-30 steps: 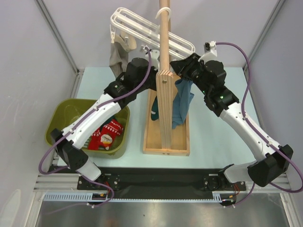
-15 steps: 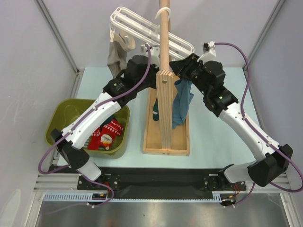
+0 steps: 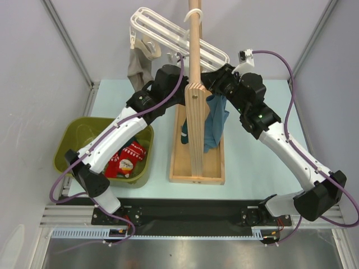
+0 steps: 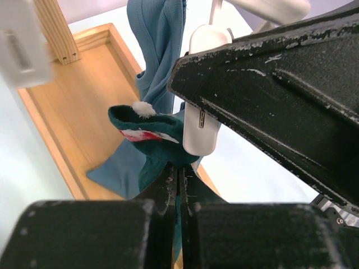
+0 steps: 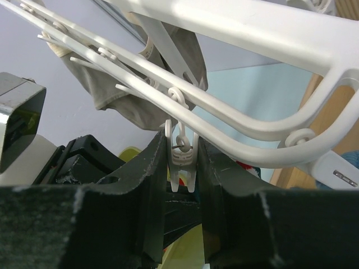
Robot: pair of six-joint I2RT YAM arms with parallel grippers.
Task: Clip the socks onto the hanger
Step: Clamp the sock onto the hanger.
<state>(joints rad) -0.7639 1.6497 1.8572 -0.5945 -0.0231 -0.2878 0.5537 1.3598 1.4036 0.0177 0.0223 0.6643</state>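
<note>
- left gripper (image 4: 178,172): pressed together, pinching teal sock (image 4: 150,140)
- right gripper (image 5: 182,171): squeezing 1 white clip peg (image 5: 181,152) under hanger (image 5: 241,25)
- blue garment (image 4: 160,45): behind teal sock

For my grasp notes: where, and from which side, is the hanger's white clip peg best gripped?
Probably grip the clip peg across its two upper wings, just under its ring on the hanger, coming in level from the side like the right gripper. It dangles upright, flat sides outward, so jaws straddle it squarely.
</note>
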